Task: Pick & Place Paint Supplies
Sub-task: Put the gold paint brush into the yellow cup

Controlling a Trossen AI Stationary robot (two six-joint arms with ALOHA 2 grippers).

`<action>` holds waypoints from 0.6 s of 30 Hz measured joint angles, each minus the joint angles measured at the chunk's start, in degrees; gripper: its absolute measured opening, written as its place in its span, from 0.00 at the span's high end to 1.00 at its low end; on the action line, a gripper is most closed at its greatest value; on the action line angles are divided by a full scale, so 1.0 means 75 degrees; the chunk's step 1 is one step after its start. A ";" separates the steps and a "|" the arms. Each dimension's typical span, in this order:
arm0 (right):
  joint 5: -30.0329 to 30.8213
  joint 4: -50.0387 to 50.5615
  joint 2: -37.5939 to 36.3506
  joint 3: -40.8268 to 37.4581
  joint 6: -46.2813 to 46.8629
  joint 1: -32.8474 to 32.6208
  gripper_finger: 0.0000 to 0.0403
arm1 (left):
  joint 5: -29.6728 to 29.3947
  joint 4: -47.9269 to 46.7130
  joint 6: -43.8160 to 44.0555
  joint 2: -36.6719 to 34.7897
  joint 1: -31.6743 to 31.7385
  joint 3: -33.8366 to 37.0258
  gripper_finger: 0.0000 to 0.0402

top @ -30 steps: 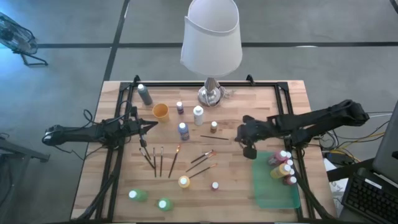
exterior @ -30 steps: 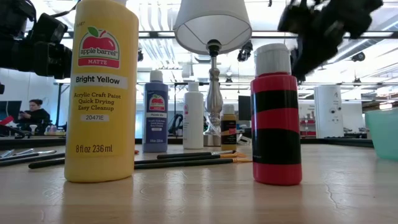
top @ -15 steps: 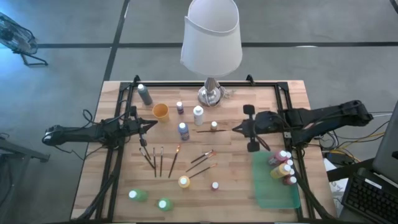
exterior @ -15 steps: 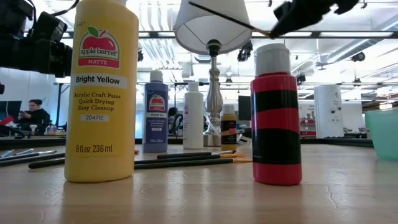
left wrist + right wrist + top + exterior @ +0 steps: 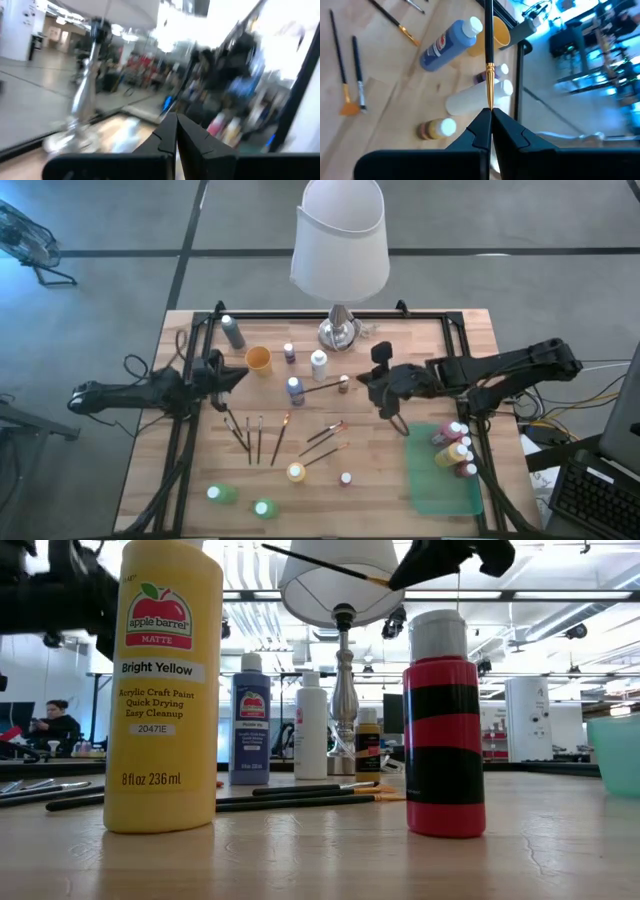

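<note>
- right gripper [image 5: 362,384] had swung further left since the earlier frames, now above the worktop [image 5: 200,470] centre, just right of the lamp base [image 5: 338,332]
- its fingers [image 5: 480,131] were pressed together, pinching a thin paintbrush [image 5: 488,60] by the tip end; handle stuck out left over the small brown bottle and blue bottle
- brush that was already held above the worktop a second ago was now lifted higher; low view showed it up by the lamp shade [image 5: 340,570]
- left gripper [image 5: 240,374] at worktop's left side, fingers [image 5: 167,136] closed on nothing; it had shifted slightly toward the back
- other brushes [image 5: 258,438] still lay at front centre, unchanged
- green tray [image 5: 440,480] at right still held several bottles [image 5: 455,448]
- yellow bottle [image 5: 165,685] and red bottle [image 5: 444,730] stood at front, unmoved
</note>
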State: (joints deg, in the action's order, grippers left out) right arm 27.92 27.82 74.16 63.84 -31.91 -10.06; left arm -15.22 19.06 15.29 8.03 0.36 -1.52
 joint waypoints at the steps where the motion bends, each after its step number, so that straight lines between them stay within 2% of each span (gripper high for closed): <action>1: 0.0210 -0.0022 0.0092 0.0043 -0.0078 -0.0101 0.98 | 0.0030 0.0281 0.0350 0.0003 0.0000 0.0000 0.97; 4: 0.0795 -0.0120 0.0335 0.0090 -0.0275 -0.0451 0.98 | 0.0499 0.0722 0.1149 0.0000 0.0002 -0.0012 0.97; 9: 0.1649 -0.0408 0.0603 0.0069 -0.0649 -0.1041 0.98 | 0.1559 0.0372 0.2237 0.0190 0.0038 -0.0687 0.93; 12: 0.2377 -0.0572 0.0761 0.0076 -0.0869 -0.1356 0.98 | 0.1692 -0.0323 0.2428 0.0584 0.0035 -0.1285 0.84; 18: 0.3535 -0.0741 0.1114 0.0223 -0.1491 -0.1913 0.98 | 0.1695 -0.2408 0.2693 0.1752 0.0041 -0.3014 0.60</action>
State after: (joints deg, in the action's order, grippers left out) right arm 54.43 22.26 82.52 65.51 -43.10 -24.41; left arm -2.50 1.00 35.49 21.18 0.67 -24.12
